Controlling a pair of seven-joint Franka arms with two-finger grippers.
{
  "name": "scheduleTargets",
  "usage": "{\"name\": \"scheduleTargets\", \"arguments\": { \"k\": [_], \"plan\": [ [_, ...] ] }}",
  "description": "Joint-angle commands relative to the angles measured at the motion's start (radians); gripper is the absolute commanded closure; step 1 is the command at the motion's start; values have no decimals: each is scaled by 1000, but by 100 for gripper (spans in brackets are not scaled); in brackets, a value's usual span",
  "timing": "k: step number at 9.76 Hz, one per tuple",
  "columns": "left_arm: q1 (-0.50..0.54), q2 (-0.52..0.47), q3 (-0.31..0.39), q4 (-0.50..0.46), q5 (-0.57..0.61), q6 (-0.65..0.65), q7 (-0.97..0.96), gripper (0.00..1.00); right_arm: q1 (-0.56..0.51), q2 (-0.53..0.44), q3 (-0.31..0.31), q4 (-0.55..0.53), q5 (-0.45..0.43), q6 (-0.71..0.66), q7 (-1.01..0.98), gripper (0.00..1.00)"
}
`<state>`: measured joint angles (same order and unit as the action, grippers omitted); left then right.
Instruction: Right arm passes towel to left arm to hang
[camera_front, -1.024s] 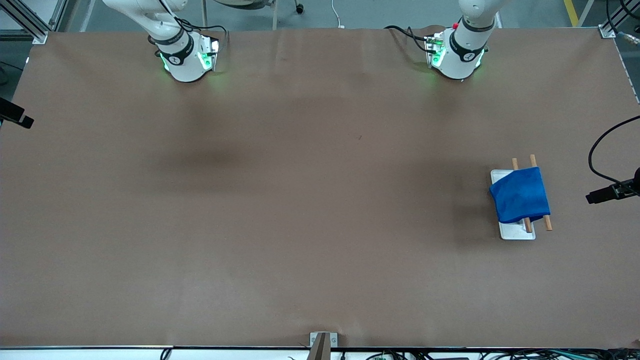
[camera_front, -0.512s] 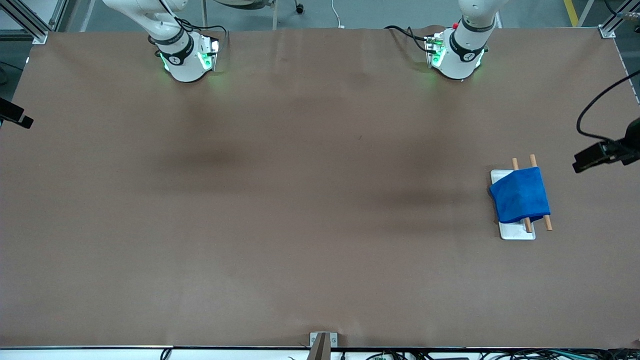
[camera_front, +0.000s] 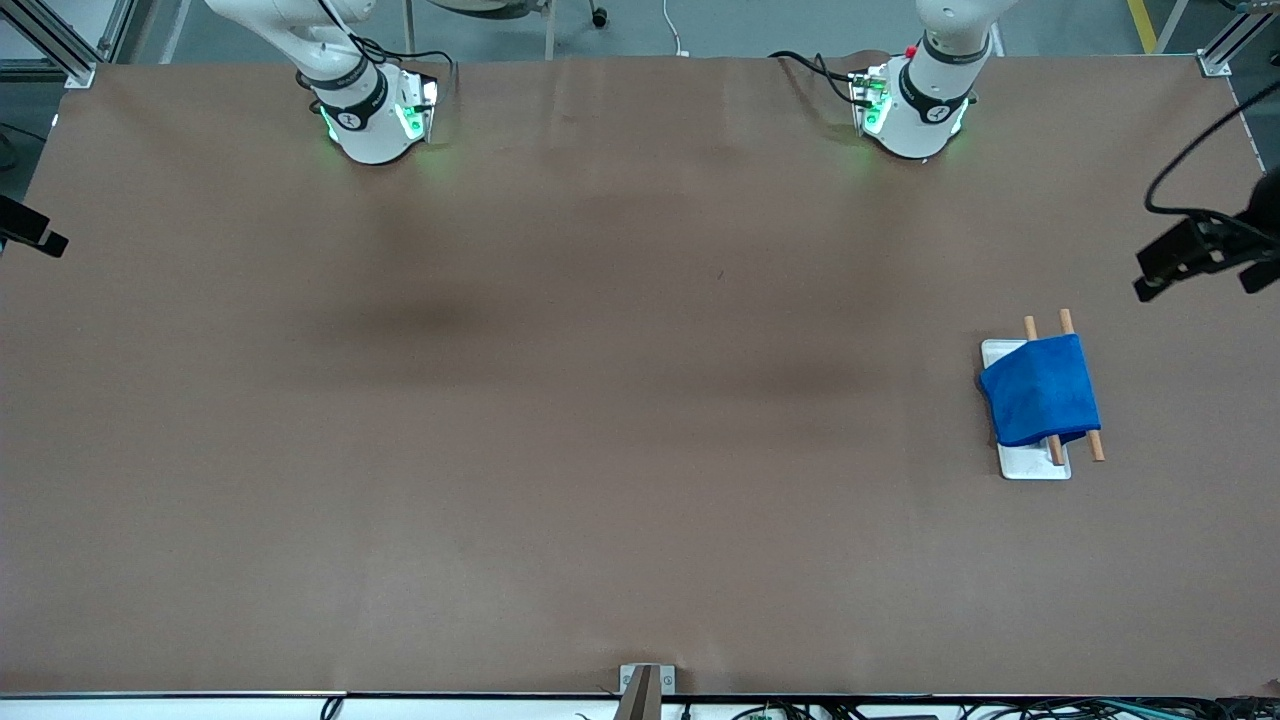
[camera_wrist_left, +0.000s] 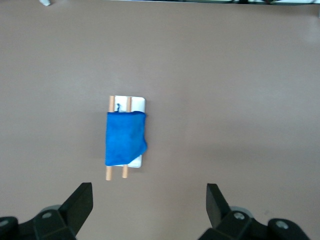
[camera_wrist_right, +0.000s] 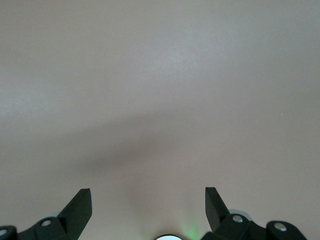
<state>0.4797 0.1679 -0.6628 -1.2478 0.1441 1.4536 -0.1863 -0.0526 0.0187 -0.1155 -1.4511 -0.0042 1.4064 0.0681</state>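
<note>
Already towel (camera_front: 1040, 400) over rack (camera_front: 1035, 464)

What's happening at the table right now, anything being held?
Nothing is held. The towel hangs draped over a small rack with two wooden rods, toward the left arm's end of the table. The left gripper is open, high above the rack. The right gripper is open over bare table, waiting.
</note>
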Motion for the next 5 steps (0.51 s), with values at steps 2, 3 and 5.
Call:
{"name": "scheduleTargets", "arguments": {
  "k": [2,3,5],
  "plan": [
    [-260,-88,317,-108,-70,-7,34,0,3,-17,-3,-15,15,8,1,0],
    [-306,-109,378,-137,-98,-7,36,0,5,-17,-3,-14,15,8,1,0],
    [-425,-174,521,-238,-118,5,70,0,13,-17,-3,-15,13,9,2,0]
  ]
}}
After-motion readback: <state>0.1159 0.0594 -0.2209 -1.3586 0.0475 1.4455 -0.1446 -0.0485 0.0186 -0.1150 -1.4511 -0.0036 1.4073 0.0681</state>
